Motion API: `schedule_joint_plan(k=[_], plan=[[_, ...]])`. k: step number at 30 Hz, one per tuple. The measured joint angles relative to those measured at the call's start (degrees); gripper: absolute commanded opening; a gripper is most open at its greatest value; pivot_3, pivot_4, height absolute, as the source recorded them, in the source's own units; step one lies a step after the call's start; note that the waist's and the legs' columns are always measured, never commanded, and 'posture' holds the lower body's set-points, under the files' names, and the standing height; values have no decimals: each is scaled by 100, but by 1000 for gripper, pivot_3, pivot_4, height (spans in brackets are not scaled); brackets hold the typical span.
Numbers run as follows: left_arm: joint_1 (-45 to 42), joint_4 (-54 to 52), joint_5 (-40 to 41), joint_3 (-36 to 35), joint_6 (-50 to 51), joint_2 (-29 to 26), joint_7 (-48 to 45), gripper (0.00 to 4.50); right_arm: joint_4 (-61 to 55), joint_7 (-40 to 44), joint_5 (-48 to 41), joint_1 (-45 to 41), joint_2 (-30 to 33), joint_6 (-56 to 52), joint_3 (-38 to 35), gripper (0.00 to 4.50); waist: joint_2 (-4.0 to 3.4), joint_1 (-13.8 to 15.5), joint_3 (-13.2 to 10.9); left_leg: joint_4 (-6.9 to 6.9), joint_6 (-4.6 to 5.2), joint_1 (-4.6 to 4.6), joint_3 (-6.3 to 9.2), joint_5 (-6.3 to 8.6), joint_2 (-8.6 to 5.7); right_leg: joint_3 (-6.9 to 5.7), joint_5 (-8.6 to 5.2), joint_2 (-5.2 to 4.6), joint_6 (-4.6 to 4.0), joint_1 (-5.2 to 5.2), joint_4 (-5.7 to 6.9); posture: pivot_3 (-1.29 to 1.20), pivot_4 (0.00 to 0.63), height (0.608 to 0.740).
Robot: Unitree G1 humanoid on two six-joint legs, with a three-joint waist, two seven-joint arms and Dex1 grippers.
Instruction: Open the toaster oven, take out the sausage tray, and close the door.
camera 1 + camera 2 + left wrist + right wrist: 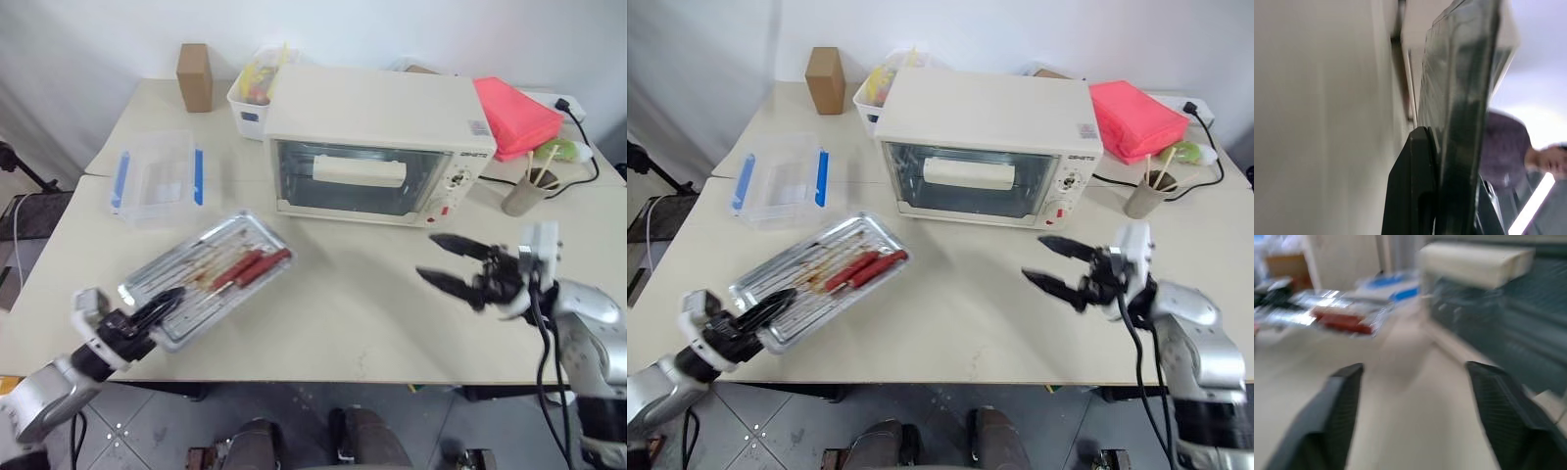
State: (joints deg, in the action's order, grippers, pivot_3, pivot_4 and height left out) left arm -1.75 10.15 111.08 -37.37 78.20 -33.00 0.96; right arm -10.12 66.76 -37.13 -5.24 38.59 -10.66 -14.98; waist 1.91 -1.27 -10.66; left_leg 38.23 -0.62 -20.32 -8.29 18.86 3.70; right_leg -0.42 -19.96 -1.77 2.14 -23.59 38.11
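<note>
Head eyes overlook table (372, 313); wrist cameras sit low, close

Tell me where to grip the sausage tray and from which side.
Grip the sausage tray by its thin raised rim at the near-left corner, coming in level from the table's front edge. The left gripper is already shut on that lip; the sausages lie toward the far end.

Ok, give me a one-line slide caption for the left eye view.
Left gripper shut on the sausage tray held above the table; right gripper open before the closed toaster oven.
</note>
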Motion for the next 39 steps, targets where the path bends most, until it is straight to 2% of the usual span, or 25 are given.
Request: schedule_joint_plan(k=[4, 7, 10, 15, 21, 27, 35, 39], plan=[[-836, 684, 1, 676, 267, -376, -66, 0, -587, 77, 5, 1066, 43, 218, -483, 4473, 0, -15, 0, 1, -3, 3, 3, -2, 0, -3, 1, 2, 1, 3, 5, 0, 150, 740], [-1617, 1360, 2, 1554, 647, -733, -151, 0, -1102, -8, -4, 1847, 48, 314, -943, 4473, -3, -15, 0, 2, -6, 10, 3, -7, -4, -2, 1, -1, 2, 9, 12, 0, 150, 740], [-2194, 1872, -108, 2260, 984, -803, -278, 0, -1496, -189, -58, 2304, 16, 324, -1334, 4473, 0, -39, 1, 3, -9, 13, 0, -9, -3, 2, 2, 2, 3, 8, 19, 0, 150, 740], [-3508, 2701, -1334, 2977, 1306, -351, -958, 0, -1981, -320, -65, 3417, -248, 415, -1892, 4473, -2, 27, 1, 0, -16, 11, 2, -13, -9, -1, 2, 9, 3, 7, 14, 0, 150, 740], [-4376, 3064, -3130, 3537, 1124, 419, -2114, 0, -2235, -499, -48, 4248, -592, 564, -2332, 4473, -11, 65, 6, -2, -17, 12, -5, -12, -12, 1, 3, 9, 5, 9, 6, 0, 150, 740], [-4968, 3229, -4860, 4255, 482, 960, -3568, 0, -2573, -765, 25, 4625, -806, 684, -2417, 4473, -76, 218, 43, -4, -18, 17, 1, -12, -35, 9, 19, -5, 34, 25, -13, 0, 150, 740], [-5210, 3197, -6172, 4741, 210, 1173, -4844, 0, -2605, -974, 190, 4640, -882, 791, -2295, 4473, -108, 265, 64, -11, 17, 13, 5, -10, -68, 4, 23, -46, 50, 28, -21, 0, 150, 740], [-5249, 3238, -6648, 4757, 49, 1277, -5073, 870, -2605, -1066, 254, 4582, -912, 822, -2076, 4500, -113, 261, 66, -15, 36, 10, 7, -14, -86, 3, 26, -66, 66, 27, -21, 0, 150, 740]])
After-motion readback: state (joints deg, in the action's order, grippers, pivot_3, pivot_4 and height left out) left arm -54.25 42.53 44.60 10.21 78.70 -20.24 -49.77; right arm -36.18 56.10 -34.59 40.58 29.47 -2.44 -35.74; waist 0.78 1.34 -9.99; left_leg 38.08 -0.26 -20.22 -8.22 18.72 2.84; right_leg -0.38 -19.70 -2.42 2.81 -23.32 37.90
